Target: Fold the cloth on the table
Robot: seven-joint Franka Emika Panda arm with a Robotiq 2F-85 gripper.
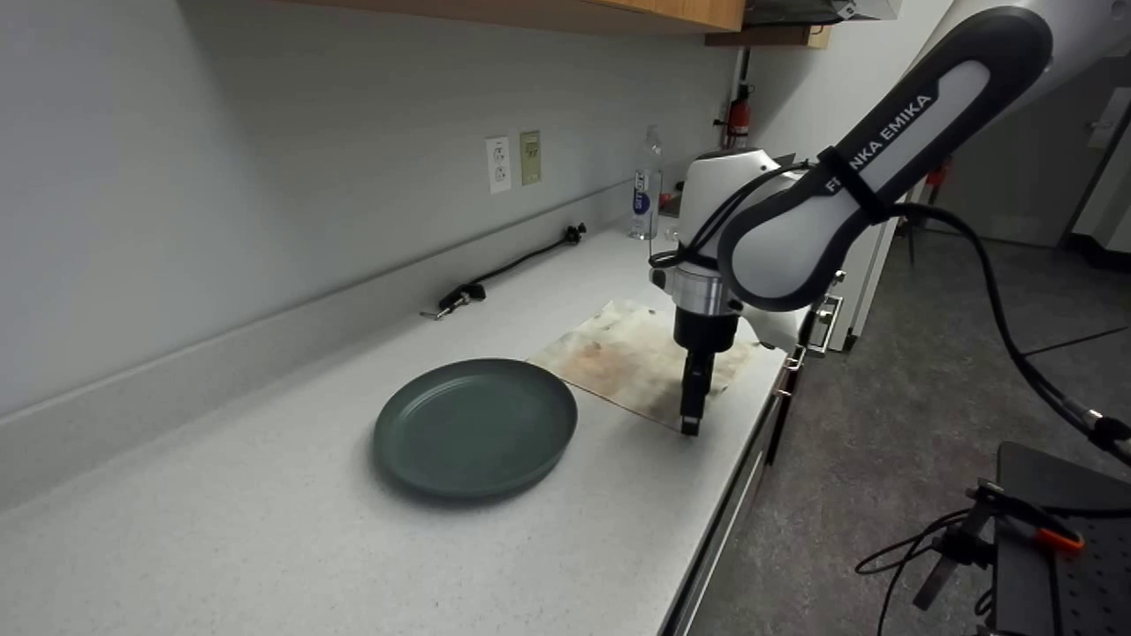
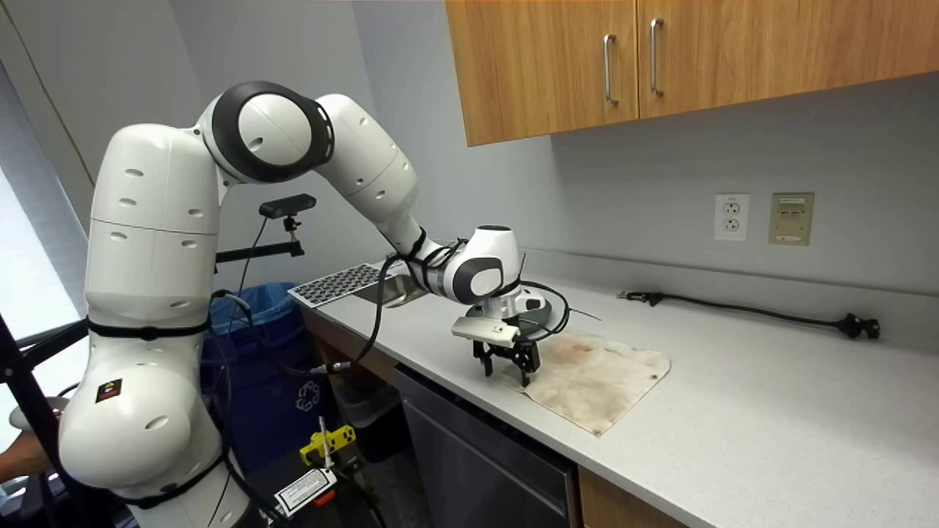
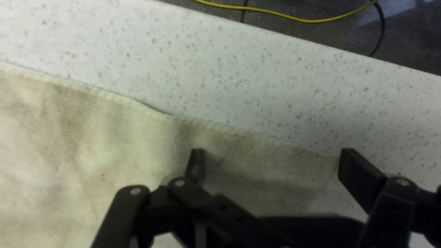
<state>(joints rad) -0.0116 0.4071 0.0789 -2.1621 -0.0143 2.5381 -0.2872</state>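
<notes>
White countertop (image 1: pixel 548 556) is backed by a grey wall (image 1: pixel 318 177). Cloth (image 2: pixel 594 378) is laid flat near the front edge, unfolded; front hem looks slightly rippled in the wrist view. Outline reads roughly square, so no long axis can be picked out.

Gripper (image 3: pixel 272 153) is held low at one front corner: jaws spread, nothing pinched. Only one arm (image 2: pixel 367 176) is present, so no arm choice is needed. Key relation: that corner is straddled. One finger (image 3: pixel 197 163) is placed over cloth, the opposite finger (image 3: pixel 358 175) just past the side hem, over countertop. Bulk of the cloth is seen left and downward of the jaws in the wrist view. Closing line runs roughly along the front hem, so on closing the corner would probably be bunched inward from the side; if the fingers sit too high, cloth would likely be missed. Finger contact can't be told.

Straddle is shown best by the wrist view. In an exterior view the gripper (image 1: pixel 690 426) is caught edge-on, so the gap can't be read. Plate (image 1: pixel 477 428) is shown whole there, just beside the cloth; whether they touch can't be told. Bottle (image 1: pixel 646 199) at the far end is likewise missed by the wrist view.
</notes>
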